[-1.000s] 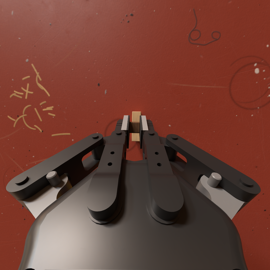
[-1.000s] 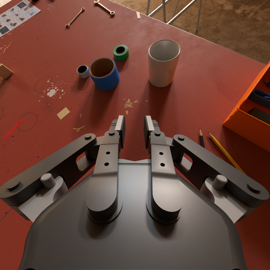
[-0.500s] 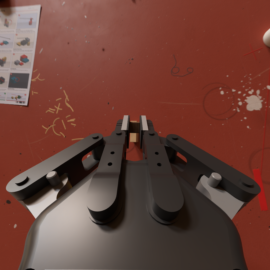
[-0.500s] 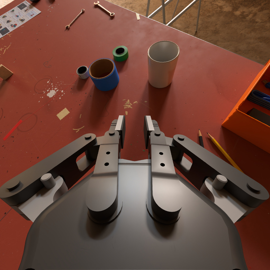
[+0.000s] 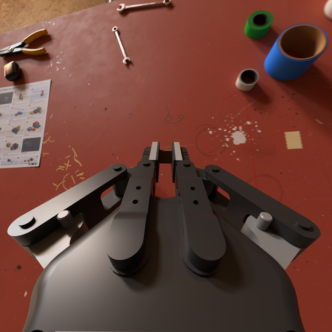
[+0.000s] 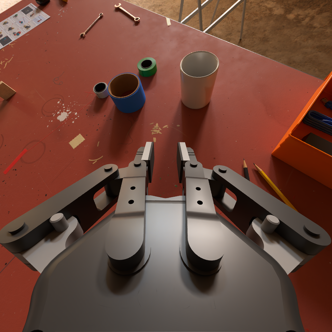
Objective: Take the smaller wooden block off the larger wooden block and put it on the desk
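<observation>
Left to right: my left gripper (image 5: 165, 150) has swung up in the past second — pliers (image 5: 24, 45) and wrenches now show beyond it — its fingers still clamped on the smaller wooden block (image 5: 165, 156), carried clear above the desk (image 5: 143, 100). A wooden block (image 6: 6, 89), likely the larger, sits at the right view's edge. My right gripper (image 6: 165, 152) hangs open — the set-down remains.
</observation>
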You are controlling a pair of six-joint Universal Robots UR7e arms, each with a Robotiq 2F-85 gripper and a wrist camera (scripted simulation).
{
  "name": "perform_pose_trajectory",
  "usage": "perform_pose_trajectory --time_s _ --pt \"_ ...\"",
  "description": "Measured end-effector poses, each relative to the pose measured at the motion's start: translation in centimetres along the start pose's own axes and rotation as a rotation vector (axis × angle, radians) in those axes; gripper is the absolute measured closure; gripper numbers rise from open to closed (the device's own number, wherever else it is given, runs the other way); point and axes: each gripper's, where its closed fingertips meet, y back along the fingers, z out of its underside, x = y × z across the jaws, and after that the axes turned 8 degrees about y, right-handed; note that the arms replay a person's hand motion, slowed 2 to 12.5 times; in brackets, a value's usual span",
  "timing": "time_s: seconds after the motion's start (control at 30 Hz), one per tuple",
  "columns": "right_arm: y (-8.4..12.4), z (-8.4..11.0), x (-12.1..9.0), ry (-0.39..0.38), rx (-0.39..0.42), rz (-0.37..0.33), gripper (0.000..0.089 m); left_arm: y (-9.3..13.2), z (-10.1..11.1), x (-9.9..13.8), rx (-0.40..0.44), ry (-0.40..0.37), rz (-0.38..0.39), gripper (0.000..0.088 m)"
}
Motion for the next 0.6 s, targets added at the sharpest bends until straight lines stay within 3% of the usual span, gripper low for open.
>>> perform_pose_trajectory --time_s 0.3,0.6 --pt "-0.1 0.1 0.0 -0.001 -0.005 0.000 0.0661 1.6 -1.0 7.0 0.024 -0.073 0.128 0.0763" --pt "0.0 0.2 0.0 0.001 -0.009 0.002 0.0661 1.0 -0.3 14.0 0.012 -0.115 0.259 0.0763"
